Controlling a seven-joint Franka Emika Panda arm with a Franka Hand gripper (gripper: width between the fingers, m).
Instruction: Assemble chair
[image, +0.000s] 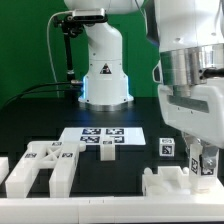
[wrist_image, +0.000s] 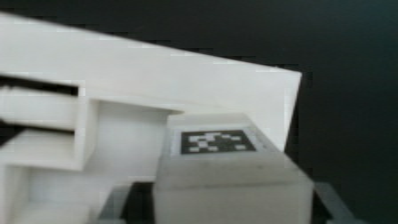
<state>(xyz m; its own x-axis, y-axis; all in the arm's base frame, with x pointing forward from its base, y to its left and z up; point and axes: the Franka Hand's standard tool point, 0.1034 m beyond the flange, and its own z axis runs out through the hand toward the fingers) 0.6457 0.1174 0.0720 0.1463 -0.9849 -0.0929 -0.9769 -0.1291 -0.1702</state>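
Exterior view: the gripper (image: 200, 168) hangs low, to the exterior view's right of the marker board (image: 100, 132) and nearer the lens than it.
Chair parts: a stepped part (image: 165, 183) lies just under the gripper. A small tagged piece (image: 167, 148) sits just beside the marker board on the exterior view's right. A frame (image: 40, 166) lies on the marker board's other side, well apart from the gripper.
Wrist view: a tagged block (wrist_image: 222, 172) fills the gap between the jaws, and a slab (wrist_image: 169, 80) lies beyond it.
Grip: the jaws clamp the block, though the pads are cut off at the picture's edge.
Step, as I judge it: screwing the block into the slab.
Doing it well: centre the jaws on the block's flat flanks, keep the wrist square, and close fully before turning. Then let go and rise straight, clear of the slab's steps.
Risk: an off-centre pinch would probably tilt the block.
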